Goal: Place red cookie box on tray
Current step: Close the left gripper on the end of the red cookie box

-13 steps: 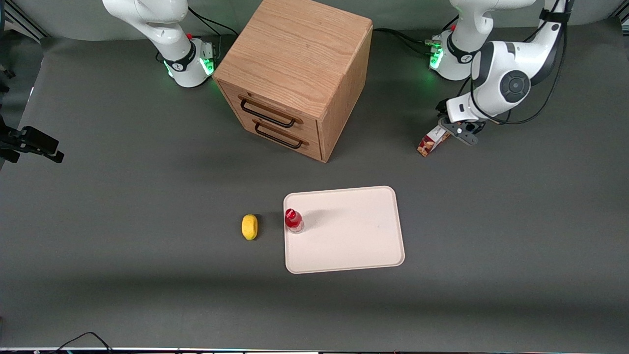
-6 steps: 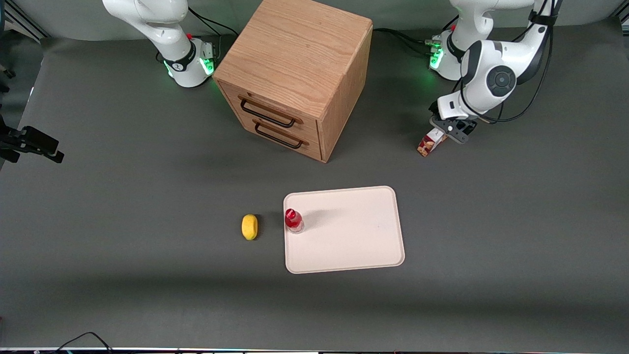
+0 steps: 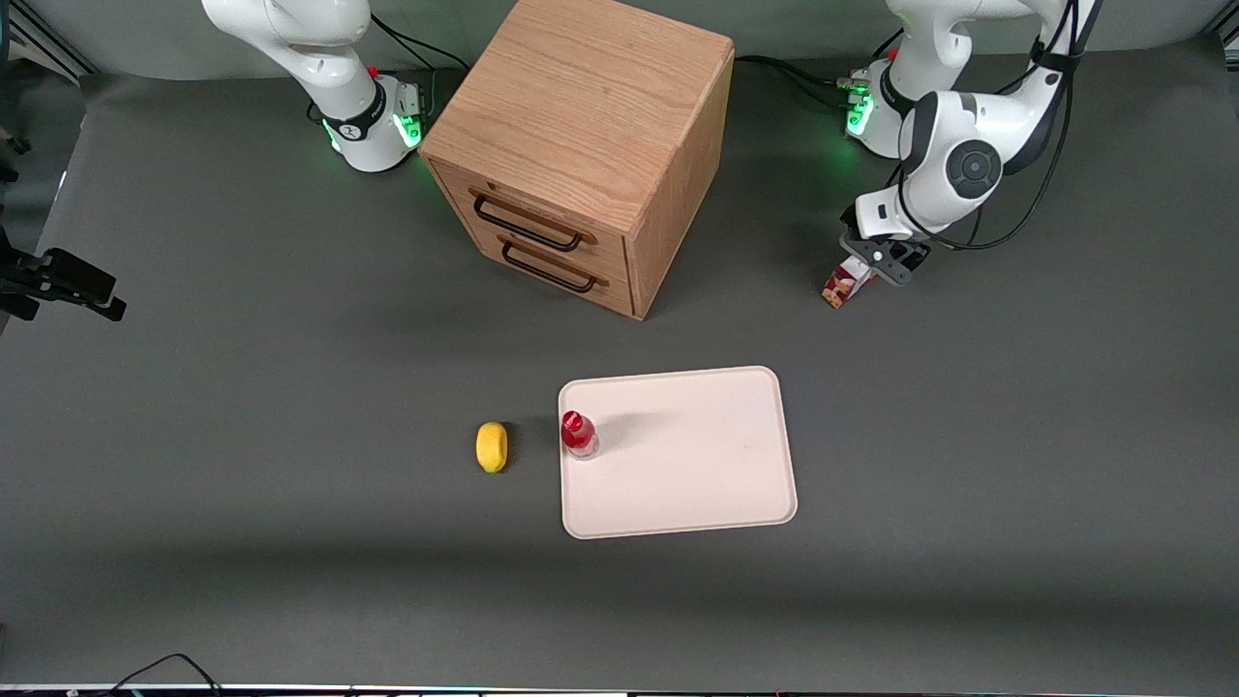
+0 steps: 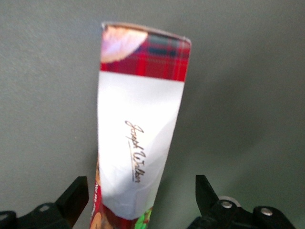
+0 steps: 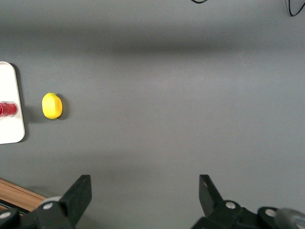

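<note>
The gripper [image 3: 876, 263] hangs low over the table at the working arm's end, right above the red cookie box [image 3: 843, 284]. Its fingers are spread wide: from the wrist camera one fingertip [image 4: 76, 193] sits just beside one long edge of the box, while the other fingertip [image 4: 204, 190] stands clear of the other edge with bare table between. Whether either pad actually touches the cardboard I cannot tell.

The red cookie box [image 4: 138, 143] lies flat on the dark table, its white label panel with a script signature facing up and a red plaid band at its free end. Its long axis runs diagonally: the exposed end points toward the front camera and slightly toward the drawer cabinet [image 3: 581, 145], while the other end disappears under the gripper.

The left arm bends down from its base, its wrist housing [image 3: 953, 169] hunched above the box and cables looping off it.

The tray [image 3: 707, 474] sits well apart from the box, nearer the front camera and toward the middle of the table. A small red-capped bottle [image 3: 578, 433] stands on it at the rim toward the parked arm's end, and a yellow lemon [image 3: 492, 446] lies on the table just beside that rim.
</note>
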`<control>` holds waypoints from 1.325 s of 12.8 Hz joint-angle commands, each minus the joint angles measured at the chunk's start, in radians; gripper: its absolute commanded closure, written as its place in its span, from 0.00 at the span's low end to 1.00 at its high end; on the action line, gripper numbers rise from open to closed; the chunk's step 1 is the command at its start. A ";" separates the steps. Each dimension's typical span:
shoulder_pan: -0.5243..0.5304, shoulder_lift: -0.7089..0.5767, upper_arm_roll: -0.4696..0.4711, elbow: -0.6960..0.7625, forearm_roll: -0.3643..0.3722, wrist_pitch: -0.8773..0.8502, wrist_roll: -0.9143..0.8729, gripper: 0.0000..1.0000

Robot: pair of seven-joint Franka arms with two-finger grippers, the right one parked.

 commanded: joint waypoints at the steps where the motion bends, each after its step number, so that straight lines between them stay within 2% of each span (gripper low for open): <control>1: 0.001 -0.047 -0.001 -0.085 -0.020 0.040 0.032 0.00; 3: 0.001 -0.050 -0.001 -0.090 -0.020 0.038 0.032 0.02; 4: 0.001 -0.050 -0.001 -0.089 -0.020 0.040 0.032 0.28; 5: 0.001 -0.050 -0.001 -0.087 -0.020 0.040 0.032 0.66; 6: 0.001 -0.050 -0.001 -0.084 -0.020 0.038 0.032 0.95; 7: 0.003 -0.047 0.002 -0.082 -0.020 0.036 0.034 1.00; 13: 0.016 -0.042 0.010 -0.012 -0.020 -0.035 0.097 1.00; 17: 0.024 -0.045 0.017 0.115 -0.014 -0.125 0.097 1.00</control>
